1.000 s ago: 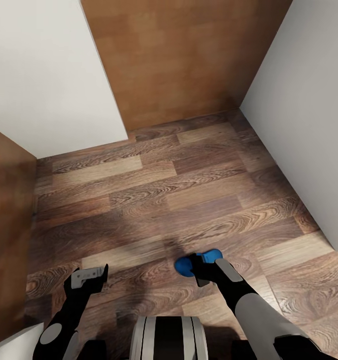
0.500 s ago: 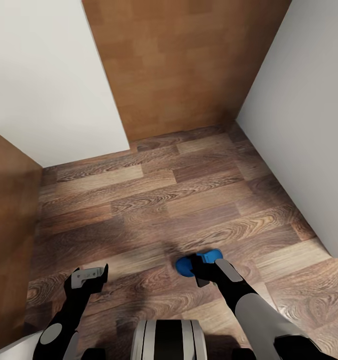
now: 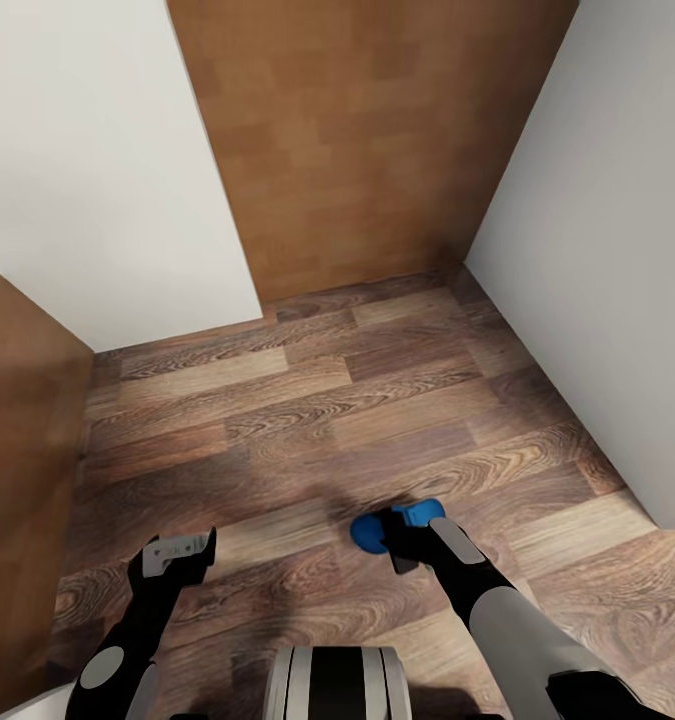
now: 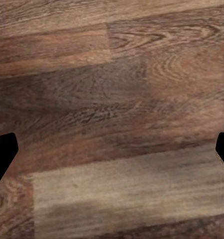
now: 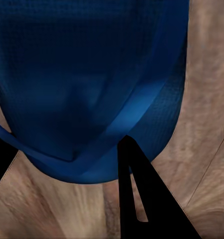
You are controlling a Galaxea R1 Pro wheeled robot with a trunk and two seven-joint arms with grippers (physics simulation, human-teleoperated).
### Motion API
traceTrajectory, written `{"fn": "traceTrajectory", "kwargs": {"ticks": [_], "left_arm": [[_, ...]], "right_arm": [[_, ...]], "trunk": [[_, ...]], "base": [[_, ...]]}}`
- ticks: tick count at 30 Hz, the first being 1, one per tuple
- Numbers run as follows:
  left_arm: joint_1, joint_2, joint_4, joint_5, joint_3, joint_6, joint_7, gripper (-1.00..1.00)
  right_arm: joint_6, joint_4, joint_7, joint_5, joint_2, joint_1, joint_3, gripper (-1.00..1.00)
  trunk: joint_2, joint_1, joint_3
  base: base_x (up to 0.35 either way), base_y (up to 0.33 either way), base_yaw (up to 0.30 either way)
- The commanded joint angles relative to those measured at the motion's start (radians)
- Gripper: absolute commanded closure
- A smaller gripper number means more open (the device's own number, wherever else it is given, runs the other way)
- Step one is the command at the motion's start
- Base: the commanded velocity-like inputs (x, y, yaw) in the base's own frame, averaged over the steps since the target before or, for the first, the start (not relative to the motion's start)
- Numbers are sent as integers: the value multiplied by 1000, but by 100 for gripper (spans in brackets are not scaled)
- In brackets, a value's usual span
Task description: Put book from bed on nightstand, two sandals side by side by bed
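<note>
Left edge, head view: brown wooden panel (image 3: 17,450), upright. Beside it, white wall (image 3: 87,170), then a tan wooden door (image 3: 367,140) at the far end of the wood-plank floor (image 3: 327,410).

Left gripper (image 3: 182,552): held above bare floor, carrying nothing; fingers (image 4: 2,154) spread apart at opposite edges of the left wrist view, plank floor between them.

Right gripper (image 3: 389,540): held above the floor, fingers (image 5: 142,199) clenched on a bright blue sandal (image 3: 405,520). Sandal (image 5: 87,84) is held off the floor, its strap crossing the sole in the right wrist view.

Right edge: second white wall (image 3: 607,250), meeting the floor.
</note>
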Motion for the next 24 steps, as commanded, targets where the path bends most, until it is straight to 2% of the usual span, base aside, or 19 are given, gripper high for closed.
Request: {"fn": "traceTrajectory", "kwargs": {"ticks": [1, 22, 24], "left_arm": [[0, 0, -2, 6, 0, 5, 2, -100], [0, 0, -2, 6, 0, 5, 2, -100], [0, 0, -2, 6, 0, 6, 2, -100]], "right_arm": [[1, -2, -6, -4, -1, 0, 4, 100], [5, -2, -8, 0, 0, 0, 9, 100], [12, -3, -8, 23, 1, 0, 65, 100]], "trunk": [[0, -1, 3], [5, -10, 85], [5, -11, 92]], "base": [[0, 0, 0], [0, 0, 0], [0, 0, 0]]}}
